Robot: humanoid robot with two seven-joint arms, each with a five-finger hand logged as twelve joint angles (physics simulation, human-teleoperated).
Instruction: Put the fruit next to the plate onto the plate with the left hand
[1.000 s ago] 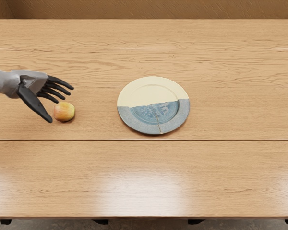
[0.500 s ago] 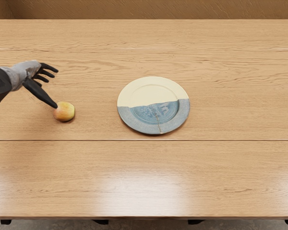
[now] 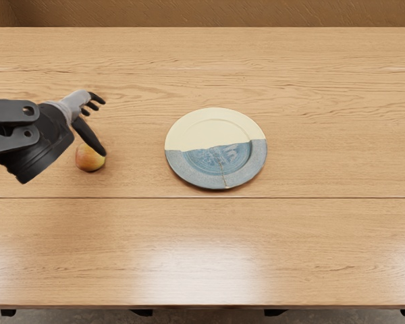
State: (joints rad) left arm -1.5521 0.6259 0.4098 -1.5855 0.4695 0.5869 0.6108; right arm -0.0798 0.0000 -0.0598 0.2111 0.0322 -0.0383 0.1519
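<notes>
Left hand (image 3: 79, 116), left of frame, is hovering open (gripping nothing), the fruit (image 3: 86, 160) lying just below-right under its thumb, the plate (image 3: 212, 128) sitting well right.

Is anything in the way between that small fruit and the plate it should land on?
Nothing visible. Only bare table shows between the fruit and the plate, and the left hand is right at the fruit.

The left robot hand (image 3: 79, 111) has a light grey back and black fingers (image 3: 89, 136). Its forearm (image 3: 37, 145) is bulky, rounded and black, with grey bars (image 3: 10, 111).
</notes>
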